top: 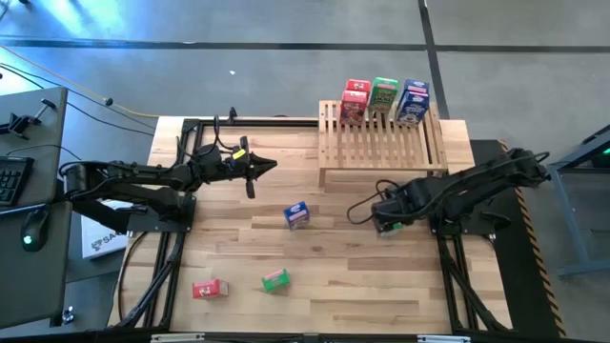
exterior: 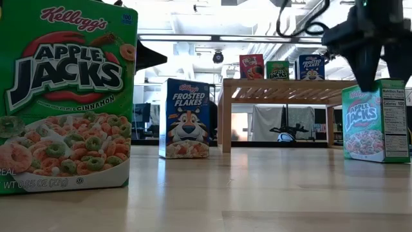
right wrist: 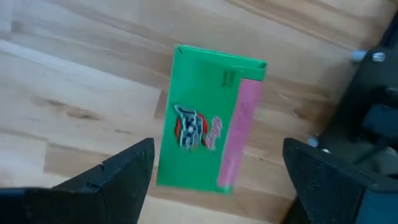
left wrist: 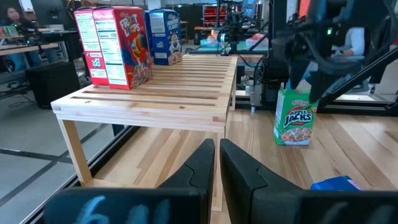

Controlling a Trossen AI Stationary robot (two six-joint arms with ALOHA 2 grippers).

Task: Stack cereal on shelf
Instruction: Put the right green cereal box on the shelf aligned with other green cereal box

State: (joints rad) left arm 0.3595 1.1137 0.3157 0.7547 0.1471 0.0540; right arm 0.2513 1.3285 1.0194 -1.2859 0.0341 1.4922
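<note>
The shelf stands at the far edge of the table, and everything else is placed from it. On it stand 5 cereal boxes: two red ones, one reading "Froot Loops" in the left wrist view, a green one marked "Apple Jacks", and two blue ones, one marked "Frosted Flakes".

Just in front of the shelf's right half, the right gripper hangs over a green Apple Jacks box that stands upright on the table. Its fingers are spread wide on either side of the box and do not touch it. In the high view the arm hides almost all of this box.

In front of the shelf's left end lies a blue Frosted Flakes box. Farther toward the near edge sit another green box, whose front reads "Kellogg's Apple Jacks" and "cinnamon" in the low view, and a red box whose printing is too small to read.

The left gripper waits to the left of the shelf, pointing at it, its fingers together and empty. 9 boxes can be counted; the low view cuts the nearest one off at its left edge.
</note>
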